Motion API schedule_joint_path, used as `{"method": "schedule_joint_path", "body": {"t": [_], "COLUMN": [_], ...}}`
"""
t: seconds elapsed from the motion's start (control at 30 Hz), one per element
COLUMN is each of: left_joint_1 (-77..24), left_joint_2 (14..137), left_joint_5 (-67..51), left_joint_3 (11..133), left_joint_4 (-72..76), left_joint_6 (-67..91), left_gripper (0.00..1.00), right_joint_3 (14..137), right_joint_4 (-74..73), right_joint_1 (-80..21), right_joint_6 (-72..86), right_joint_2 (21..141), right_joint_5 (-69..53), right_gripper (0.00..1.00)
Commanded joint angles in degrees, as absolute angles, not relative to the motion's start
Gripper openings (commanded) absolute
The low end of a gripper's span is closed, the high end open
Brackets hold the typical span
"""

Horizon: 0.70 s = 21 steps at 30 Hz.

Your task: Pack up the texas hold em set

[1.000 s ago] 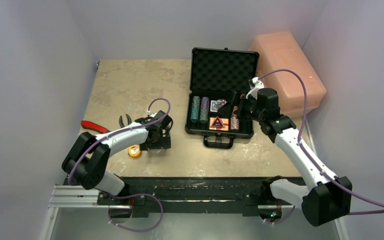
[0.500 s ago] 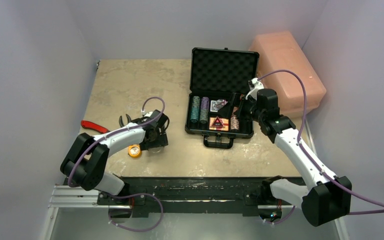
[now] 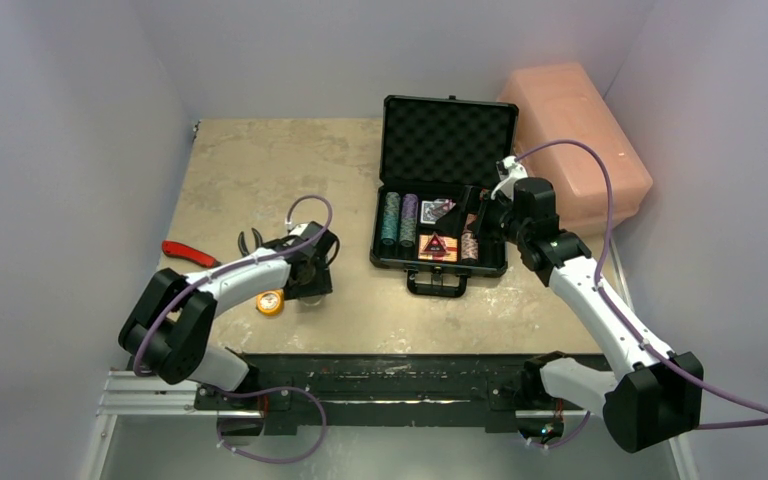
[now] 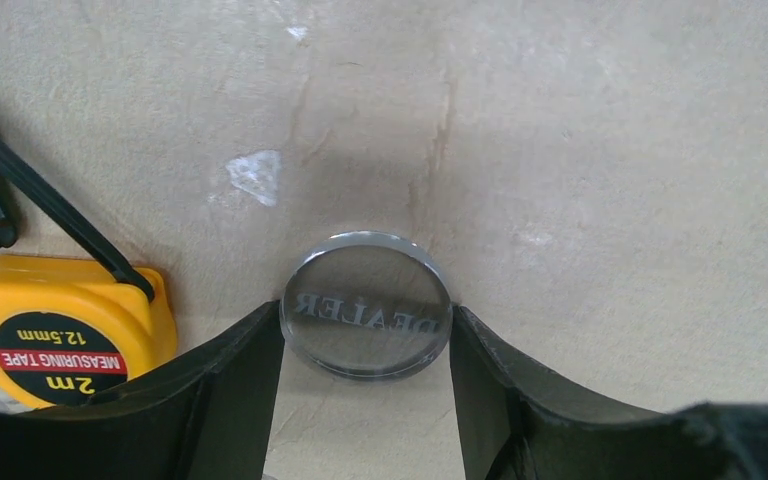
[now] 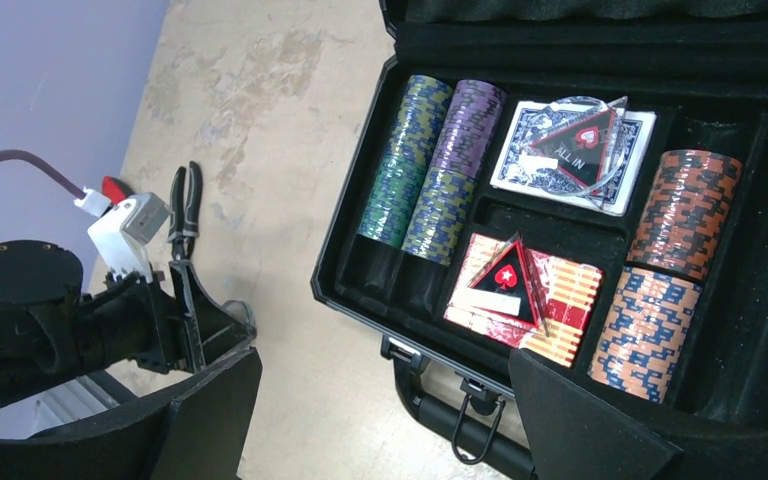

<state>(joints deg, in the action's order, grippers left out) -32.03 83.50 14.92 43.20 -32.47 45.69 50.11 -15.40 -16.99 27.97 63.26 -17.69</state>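
Presently the left hand (image 4: pixel 365 345) is down at the desk (image 4: pixel 610 150), with its two fingers pressed against opposite edges of a clear DEALER disc (image 4: pixel 365 300). The disc is flat between them. Whether it has lifted at all cannot be told. Just outside the hand's left finger (image 4: pixel 230 400) sits a yellow tape measure (image 4: pixel 60 335), marked 2m, with a black strap across its corner.

The right hand (image 5: pixel 382 365) hangs over the right side of the open black briefcase (image 3: pixel 448 138), fingers spread wide and holding nothing. Directly ahead of it, inside the case:
- a green chip stack (image 5: pixel 405 160) and a purple chip stack (image 5: pixel 455 170), side by side in the left slots;
- a blue-backed card deck (image 5: pixel 535 150) with a clear ALL IN triangle (image 5: pixel 580 150) on top;
- a red-backed card deck (image 5: pixel 560 310), nearer the hand, also bearing a triangle marker (image 5: pixel 505 285);
- two brown chip stacks (image 5: pixel 685 215) in the right slot.

The case handle (image 5: pixel 460 430) lies between the hand's fingers. Black pliers (image 5: pixel 185 200) lie on the desk beyond the left hand.
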Motion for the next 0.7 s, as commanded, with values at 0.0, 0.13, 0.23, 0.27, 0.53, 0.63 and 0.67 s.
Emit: {"method": "schedule_joint_path", "body": {"t": [0.0, 0.13, 0.23, 0.27, 0.53, 0.63, 0.67], "left_joint_1": [-35.52, -39.82, -41.16, -41.28, -41.66, -41.68, -41.66], "left_joint_2": [81.97, 80.94, 79.88, 79.46, 75.64, 74.71, 74.49], "left_joint_5": [14.01, 16.73, 16.25, 15.73, 11.71, 11.02, 11.98], "left_joint_3": [44.55, 49.69, 53.86, 55.32, 69.86, 74.18, 74.45], "left_joint_4": [-29.42, -33.73, -36.70, -37.69, -47.46, -47.45, -45.98], "left_joint_6": [41.39, 36.74, 33.30, 32.07, 16.21, 9.37, 5.86], "left_gripper": [0.27, 0.19, 0.08, 0.03, 0.00, 0.00, 0.00], "right_joint_3": [49.83, 49.66, 49.94, 50.07, 48.65, 48.65, 48.50], "right_joint_4": [-13.53, -13.55, -14.45, -14.86, -14.55, -13.28, -12.56], "right_joint_1": [-17.31, -17.31, -17.31, -17.31, -17.31, -17.27, -17.31], "right_joint_6": [27.13, 27.66, 27.60, 27.60, 27.99, 29.51, 30.39], "right_joint_2": [62.21, 61.71, 61.61, 61.61, 61.30, 61.68, 61.70], "right_joint_5": [-19.22, -20.15, -20.42, -20.85, -27.07, -29.72, -30.65], "right_gripper": [0.99, 0.99, 0.99, 0.99, 0.99, 0.99, 0.99]}}
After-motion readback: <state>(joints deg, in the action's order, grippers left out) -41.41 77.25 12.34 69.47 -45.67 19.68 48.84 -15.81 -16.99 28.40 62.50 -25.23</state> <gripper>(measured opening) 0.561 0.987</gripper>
